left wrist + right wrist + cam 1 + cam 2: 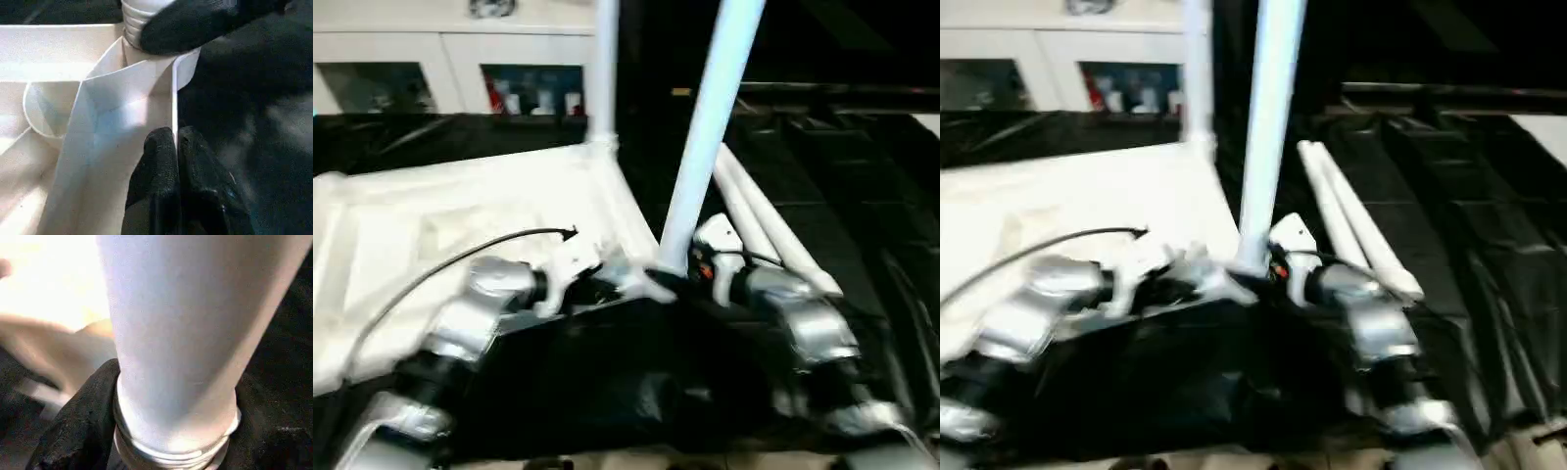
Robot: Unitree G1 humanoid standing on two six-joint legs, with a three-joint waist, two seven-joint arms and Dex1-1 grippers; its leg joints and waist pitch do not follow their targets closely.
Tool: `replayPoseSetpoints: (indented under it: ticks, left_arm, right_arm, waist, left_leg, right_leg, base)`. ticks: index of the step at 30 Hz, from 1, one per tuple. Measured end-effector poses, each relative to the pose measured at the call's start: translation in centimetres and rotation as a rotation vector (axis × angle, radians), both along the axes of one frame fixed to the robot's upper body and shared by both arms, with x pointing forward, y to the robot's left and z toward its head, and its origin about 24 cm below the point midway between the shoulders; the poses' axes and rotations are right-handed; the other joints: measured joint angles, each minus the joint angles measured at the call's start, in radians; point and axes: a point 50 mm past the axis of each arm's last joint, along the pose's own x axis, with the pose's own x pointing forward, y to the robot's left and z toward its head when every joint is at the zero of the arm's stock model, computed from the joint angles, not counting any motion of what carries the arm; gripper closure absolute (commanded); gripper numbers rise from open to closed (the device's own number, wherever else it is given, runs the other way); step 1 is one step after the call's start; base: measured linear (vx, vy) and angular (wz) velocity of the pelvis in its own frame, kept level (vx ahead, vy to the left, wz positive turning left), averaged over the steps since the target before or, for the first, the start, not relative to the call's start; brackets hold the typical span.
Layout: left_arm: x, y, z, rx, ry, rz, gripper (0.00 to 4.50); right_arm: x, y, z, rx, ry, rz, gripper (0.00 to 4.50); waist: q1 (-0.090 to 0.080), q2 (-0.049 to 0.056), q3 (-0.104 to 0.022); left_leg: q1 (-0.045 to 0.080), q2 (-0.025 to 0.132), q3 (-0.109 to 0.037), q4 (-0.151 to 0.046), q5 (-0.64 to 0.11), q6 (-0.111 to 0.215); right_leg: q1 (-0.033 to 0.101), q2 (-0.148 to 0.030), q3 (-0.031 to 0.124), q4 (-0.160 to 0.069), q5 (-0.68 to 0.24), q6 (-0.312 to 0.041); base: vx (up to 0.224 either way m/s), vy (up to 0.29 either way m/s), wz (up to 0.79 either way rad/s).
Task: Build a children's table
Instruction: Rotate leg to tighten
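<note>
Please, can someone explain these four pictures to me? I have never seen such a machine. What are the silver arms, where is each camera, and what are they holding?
This is a humanoid robot building a white plastic children's table. Two pictures come from its head, looking down over its silver forearms; two come from cameras on its wrists. The table top lies upside down on black sheeting. One leg already stands in a far corner, and two spare legs lie beside it. The left pincer is shut on the thin edge of the near corner. The right pincer grips the base of a second leg, whose threaded end is at the near corner socket.

Silver forearms (475,313) — black cable (460,257) — black tool fingers (164,166).
</note>
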Motion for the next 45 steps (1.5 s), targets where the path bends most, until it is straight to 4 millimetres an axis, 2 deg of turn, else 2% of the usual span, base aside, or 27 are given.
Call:
replayPoseSetpoints:
  ticks: [2,6,7,12,14,17,21,24,28,36,45]
  left_arm:
    - [0.6,-0.7,-0.1,0.001,0.002,0.065,4.5]
    - [0.9,-1.2,-0.3,0.011,-0.002,0.103,4.5]
    - [1.0,-1.3,-0.3,0.015,-0.003,0.107,4.5]
    - [1.0,-1.4,-0.3,0.016,-0.016,0.096,4.5]
    - [0.9,-1.0,-0.3,0.02,-0.029,0.075,4.5]
    - [0.5,-0.5,-0.2,0.021,-0.054,0.018,4.5]
    - [-0.3,0.4,-0.1,0.017,-0.061,-0.074,4.5]
    - [-0.9,1.0,0.0,0.008,-0.047,-0.14,4.5]
    - [-1.5,1.3,0.0,-0.003,-0.032,-0.224,4.5]
    - [-2.7,2.2,-0.1,-0.025,0.023,-0.331,4.5]
    - [-2.9,2.5,-0.1,-0.015,0.023,-0.358,4.5]
  right_arm:
    - [0.9,0.7,-0.1,-0.019,-0.004,-0.094,1.75]
    - [1.5,1.5,-0.2,-0.044,-0.019,-0.15,1.75]
    - [1.7,1.7,-0.3,-0.034,-0.015,-0.159,1.19]
    - [1.8,1.9,-0.3,-0.022,-0.022,-0.151,0.83]
    - [1.7,2.0,-0.2,-0.015,-0.03,-0.13,0.55]
    - [1.6,1.9,0.0,-0.014,-0.046,-0.066,0.55]
    - [0.6,0.8,0.1,-0.042,-0.083,0.091,0.55]
    - [-0.5,-0.7,0.0,-0.067,-0.087,0.223,0.55]
    - [-1.9,-2.5,0.4,-0.079,-0.06,0.365,0.55]
    - [-3.6,-3.6,1.2,-0.046,-0.025,0.537,0.55]
    - [-3.9,-3.3,1.3,-0.043,-0.006,0.562,1.28]
  waist:
    - [-0.001,0.0,0.0]
    - [-0.003,0.0,0.0]
    - [-0.005,0.0,0.0]
    - [-0.007,0.0,0.0]
    - [-0.01,0.0,0.0]
    - [-0.009,0.0,0.0]
    - [0.008,0.002,0.001]
    - [0.028,0.004,0.001]
    - [0.04,0.006,0.002]
    - [0.042,0.009,0.002]
    - [0.042,0.009,0.002]
  left_leg:
    - [0.001,0.0,0.0,0.0,0.0,0.0]
    - [0.005,0.0,-0.001,0.0,0.0,0.0]
    - [0.007,0.0,-0.001,0.0,0.0,0.0]
    - [0.006,0.0,-0.001,-0.001,0.0,0.0]
    - [0.006,-0.001,-0.001,-0.001,0.0,0.0]
    - [0.005,0.0,-0.001,-0.003,0.0,0.0]
    - [0.005,0.0,0.0,-0.007,0.0,0.0]
    - [0.004,0.0,0.001,-0.007,-0.001,0.001]
    - [0.003,0.0,0.001,-0.006,-0.001,0.001]
    - [0.005,0.0,0.001,-0.007,-0.001,0.001]
    - [0.005,0.0,0.001,-0.006,-0.001,0.001]
  right_leg:
    - [0.001,0.0,0.0,0.0,0.0,0.0]
    - [0.005,0.0,0.0,-0.001,0.0,0.001]
    - [0.006,0.0,0.0,-0.002,0.0,0.001]
    - [0.008,0.0,-0.001,-0.01,0.003,0.002]
    - [0.008,0.0,0.0,-0.012,0.004,0.001]
    - [0.007,0.0,-0.001,-0.011,0.007,-0.002]
    - [0.006,0.0,-0.002,-0.011,0.005,0.001]
    - [0.006,0.0,-0.001,-0.013,0.003,0.001]
    - [0.006,0.0,-0.001,-0.012,0.004,0.001]
    - [0.007,0.0,-0.001,-0.01,0.003,0.004]
    - [0.007,0.0,0.0,-0.01,0.003,0.004]
  base:
    - [0.0,0.0,0.0]
    - [0.0,0.0,0.0]
    - [0.0,0.0,0.0]
    - [0.0,0.0,0.0]
    - [0.0,0.0,0.0]
    - [0.0,0.0,0.0]
    - [0.0,0.0,0.0]
    - [0.0,0.0,0.0]
    - [0.0,0.0,0.0]
    - [0.0,0.0,0.0]
    - [0.0,0.0,0.0]
